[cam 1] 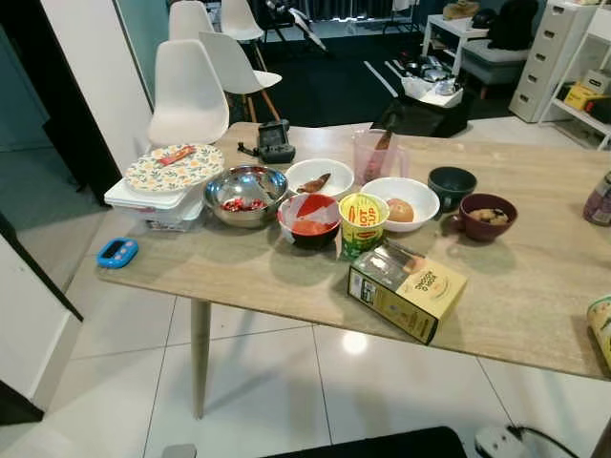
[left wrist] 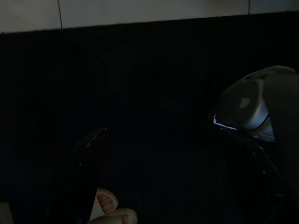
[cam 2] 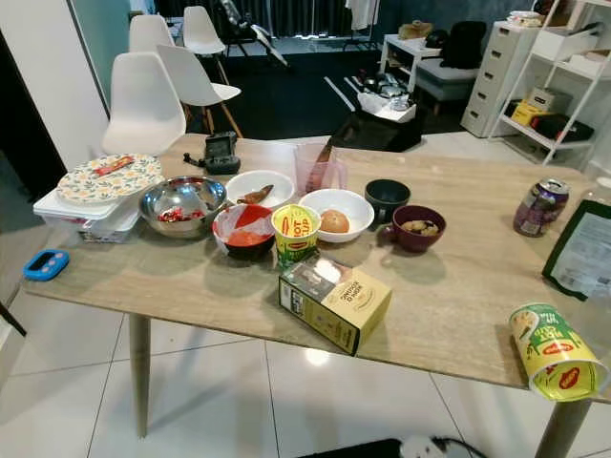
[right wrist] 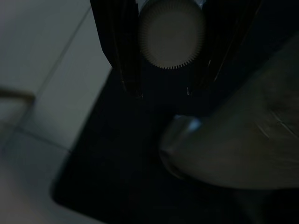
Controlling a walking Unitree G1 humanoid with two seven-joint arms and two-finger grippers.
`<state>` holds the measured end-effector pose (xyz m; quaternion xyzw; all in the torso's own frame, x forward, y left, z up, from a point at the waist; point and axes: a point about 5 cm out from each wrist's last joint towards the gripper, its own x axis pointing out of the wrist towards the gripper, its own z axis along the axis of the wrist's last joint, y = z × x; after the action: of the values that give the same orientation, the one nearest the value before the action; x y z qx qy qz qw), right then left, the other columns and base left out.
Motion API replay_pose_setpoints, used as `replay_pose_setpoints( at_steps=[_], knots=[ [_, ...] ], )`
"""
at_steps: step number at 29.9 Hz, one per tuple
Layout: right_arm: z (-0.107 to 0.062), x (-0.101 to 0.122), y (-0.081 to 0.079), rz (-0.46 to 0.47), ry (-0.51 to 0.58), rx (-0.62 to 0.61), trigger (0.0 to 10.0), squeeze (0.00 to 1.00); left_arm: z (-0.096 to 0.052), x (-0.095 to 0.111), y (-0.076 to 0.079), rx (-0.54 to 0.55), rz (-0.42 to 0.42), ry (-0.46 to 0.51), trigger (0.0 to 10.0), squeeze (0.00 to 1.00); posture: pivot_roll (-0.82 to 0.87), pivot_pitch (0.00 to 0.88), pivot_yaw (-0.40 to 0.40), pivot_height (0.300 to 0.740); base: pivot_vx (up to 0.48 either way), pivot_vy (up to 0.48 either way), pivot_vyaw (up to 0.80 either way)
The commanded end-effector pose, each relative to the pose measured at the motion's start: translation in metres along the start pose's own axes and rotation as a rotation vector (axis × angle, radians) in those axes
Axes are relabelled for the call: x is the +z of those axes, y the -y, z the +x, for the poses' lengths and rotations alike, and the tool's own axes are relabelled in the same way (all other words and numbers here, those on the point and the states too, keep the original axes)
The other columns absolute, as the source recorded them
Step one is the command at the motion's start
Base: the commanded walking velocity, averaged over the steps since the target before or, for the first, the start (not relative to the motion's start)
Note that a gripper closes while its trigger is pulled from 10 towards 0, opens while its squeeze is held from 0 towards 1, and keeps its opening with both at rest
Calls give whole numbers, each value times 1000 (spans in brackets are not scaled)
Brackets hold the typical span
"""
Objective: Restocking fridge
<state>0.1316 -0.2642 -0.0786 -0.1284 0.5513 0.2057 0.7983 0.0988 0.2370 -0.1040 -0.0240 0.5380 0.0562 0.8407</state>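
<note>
Yellow carton is seen beside bowls on table; right gripper is clenched on a white cap; left jaws cannot be told.

Yellow carton, maroon bowl

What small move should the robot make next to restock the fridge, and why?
Probably step closer to the table: the yellow carton lies nearest its front edge, and both arms hang low, the left pincer and right pincer in shade.
</note>
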Motion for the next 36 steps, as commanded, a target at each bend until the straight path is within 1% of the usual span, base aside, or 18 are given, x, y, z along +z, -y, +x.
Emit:
replay_pose_setpoints(
  at_steps=[1, 2, 3, 4, 6, 7, 9, 11, 12, 13, 14, 16, 20, 25, 28, 33, 36],
  knots=[
    [1, 2, 1, 18, 11, -46, 10000, 0, 0, 2, 0, 0, 3, 5, 10000, 0, -16, 0, -10, 740, 0, 0, 0],
    [3, -3, 1, 87, 2, -130, 10000, 0, 1, 3, 2, -3, 4, 8, 10000, 0, -15, 0, -11, 740, 0, 0, 0],
    [3, -3, 1, 87, 2, -130, 10000, 0, 1, 3, 2, -3, 4, 8, 10000, 0, -15, 0, -11, 740, 0, 0, 0],
    [4, -5, 1, 119, 0, -158, 10000, 0, 1, 3, 2, -4, 4, 8, 10000, 0, -15, 0, -11, 740, 0, 0, 0],
    [4, -13, 0, 239, 0, -243, 10000, 0, 1, 3, 4, -7, 3, 9, 10000, 0, -11, 0, -11, 740, 0, 0, 0],
    [4, -13, 0, 239, 0, -243, 10000, 0, 1, 3, 4, -7, 3, 9, 10000, 0, -11, 0, -11, 740, 0, 0, 0],
    [4, -20, -2, 343, -3, -304, 10000, 0, 1, 3, 5, -7, -1, 10, 10000, 0, -12, 0, -9, 740, 0, 0, 0],
    [4, -20, -2, 343, -3, -304, 10000, 0, 1, 3, 5, -7, -1, 10, 10000, 0, -12, 0, -9, 740, 0, 0, 0],
    [5, -23, -4, 390, -2, -333, 10000, 0, 2, 3, 5, -6, -1, 10, 10000, 0, -13, 0, -6, 740, 0, 0, 0],
    [5, -23, -4, 390, -2, -333, 10000, 0, 2, 3, 5, -6, -1, 10, 10000, 0, -13, 0, -6, 740, 0, 0, 0],
    [7, -23, -6, 443, 5, -352, 10000, 0, 1, 3, 5, -4, -2, 10, 10000, 0, -16, 0, -3, 740, 0, 0, 0],
    [11, -18, -13, 496, 23, -359, 10000, 0, 1, 3, 4, -1, -1, 10, 10000, 0, -20, 0, 0, 740, 0, 0, 0],
    [15, -11, -17, 511, 39, -364, 10000, 0, 1, 2, 5, 1, -3, 7, 10000, 0, -16, 0, 0, 740, 0, 0, 0],
    [16, -6, -17, 500, 43, -379, 10000, 0, 1, 2, 6, 2, -8, 9, 10000, 0, -20, 0, -4, 740, 0, 0, 0],
    [14, 1, -9, 473, 65, -412, 10000, 0, 1, -3, 6, 9, -17, -3, 10000, 0, -19, 0, -4, 740, 0, 0, 0],
    [12, -1, -5, 448, 53, -433, 10000, 0, -1, -11, 5, 20, -24, -22, 10000, 0, -25, 0, -3, 740, 0, 0, 0],
    [9, -7, -1, 484, 46, -461, 10000, 0, -3, -16, 1, 26, -11, -33, 10000, 0, -28, 0, -2, 740, 0, 0, 0]
  ],
)
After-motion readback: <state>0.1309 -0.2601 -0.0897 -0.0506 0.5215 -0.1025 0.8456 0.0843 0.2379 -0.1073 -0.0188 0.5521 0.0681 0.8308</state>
